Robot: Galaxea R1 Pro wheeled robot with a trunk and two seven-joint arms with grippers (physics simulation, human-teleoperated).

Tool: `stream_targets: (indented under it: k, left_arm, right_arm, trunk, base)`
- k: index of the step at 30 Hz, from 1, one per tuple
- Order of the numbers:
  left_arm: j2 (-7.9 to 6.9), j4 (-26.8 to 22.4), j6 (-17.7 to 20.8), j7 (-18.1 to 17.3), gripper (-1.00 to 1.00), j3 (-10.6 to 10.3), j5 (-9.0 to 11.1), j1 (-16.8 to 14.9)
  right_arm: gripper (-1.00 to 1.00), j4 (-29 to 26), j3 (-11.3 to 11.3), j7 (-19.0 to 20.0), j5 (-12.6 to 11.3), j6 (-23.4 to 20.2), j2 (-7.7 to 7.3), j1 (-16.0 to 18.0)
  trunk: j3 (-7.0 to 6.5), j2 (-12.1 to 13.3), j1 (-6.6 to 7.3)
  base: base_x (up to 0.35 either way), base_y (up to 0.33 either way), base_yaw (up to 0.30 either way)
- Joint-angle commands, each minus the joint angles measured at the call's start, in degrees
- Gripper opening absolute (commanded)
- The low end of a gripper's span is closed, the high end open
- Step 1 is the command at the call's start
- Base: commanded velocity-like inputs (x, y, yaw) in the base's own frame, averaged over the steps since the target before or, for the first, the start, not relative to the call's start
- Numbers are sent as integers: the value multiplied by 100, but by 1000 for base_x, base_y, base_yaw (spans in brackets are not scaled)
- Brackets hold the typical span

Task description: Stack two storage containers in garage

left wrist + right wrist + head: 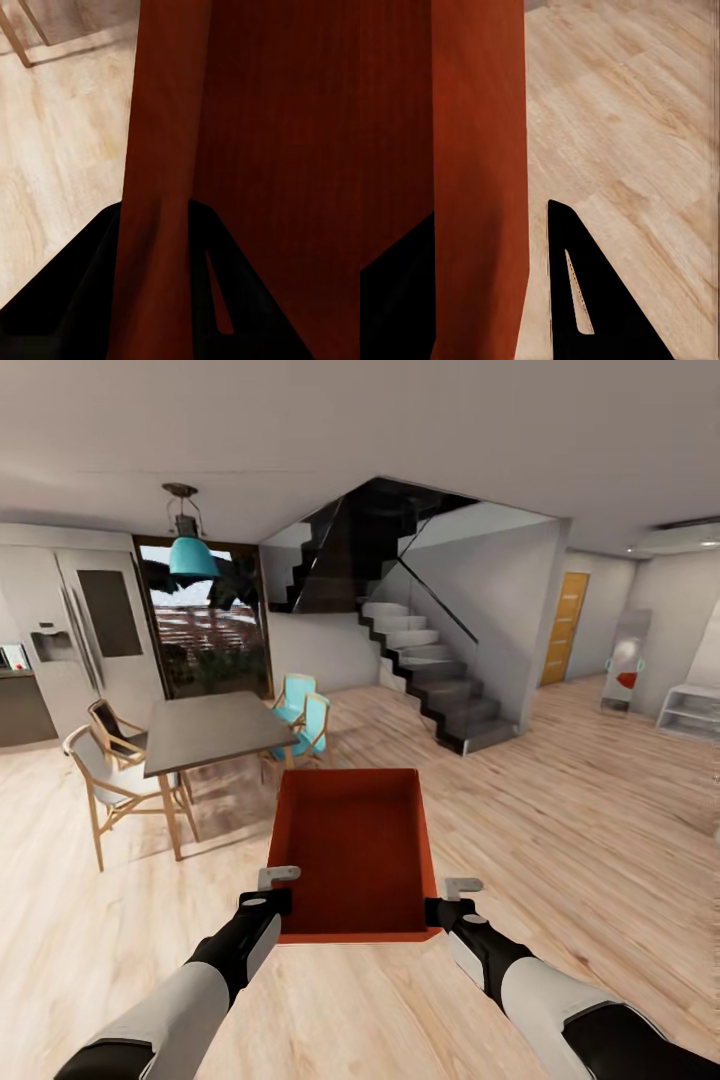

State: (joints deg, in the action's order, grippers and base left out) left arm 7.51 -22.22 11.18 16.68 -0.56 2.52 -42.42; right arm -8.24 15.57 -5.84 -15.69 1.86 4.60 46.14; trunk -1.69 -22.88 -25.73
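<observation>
One red-orange storage container (355, 850) hangs open-topped and empty in front of me, above light wood planks. My left gripper (275, 895) is shut on its left wall near the closest corner, and my right gripper (450, 900) is shut on its right wall. In the left wrist view the thin wall (161, 187) runs between the black fingers (240, 300). The right wrist view has the wall (480, 150) pinched beside a black finger (600, 300). The garage is out of view.
A grey dining table (210, 730) with wooden and teal chairs stands ahead on the left, a fridge (90, 630) behind it. A dark staircase (430, 670) rises in the middle. An orange door (563, 628) and a white shelf (690, 710) are far right. Wood floor opens to the right.
</observation>
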Motion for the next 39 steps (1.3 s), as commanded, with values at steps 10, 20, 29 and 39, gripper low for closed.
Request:
stream_targets:
  k: [10, 20, 29, 39]
  left_arm:
    - [-21, -37, 52, 116, -100, 187, -146, -3]
    - [-21, -37, 53, 116, -100, 187, -146, -3]
    - [-21, -37, 52, 116, -100, 187, -146, -3]
    - [-21, -37, 53, 116, -100, 189, -146, -3]
  right_arm:
    - [-100, 15, -72, -31, -70, 25, -3, 0]
    - [-100, 15, -72, -31, -70, 25, -3, 0]
    - [-100, 3, -83, -25, -77, 32, -12, 0]
    - [-100, -19, -89, -31, -91, 26, -13, 0]
  trunk:
    - [-29, -4, -5]
    - [-63, -4, -5]
    - [-88, -4, -5]
    - [-89, -4, -5]
  base:
    - [324, 0, -226]
    - [324, 0, -227]
    - [324, 0, -181]
    - [324, 0, -102]
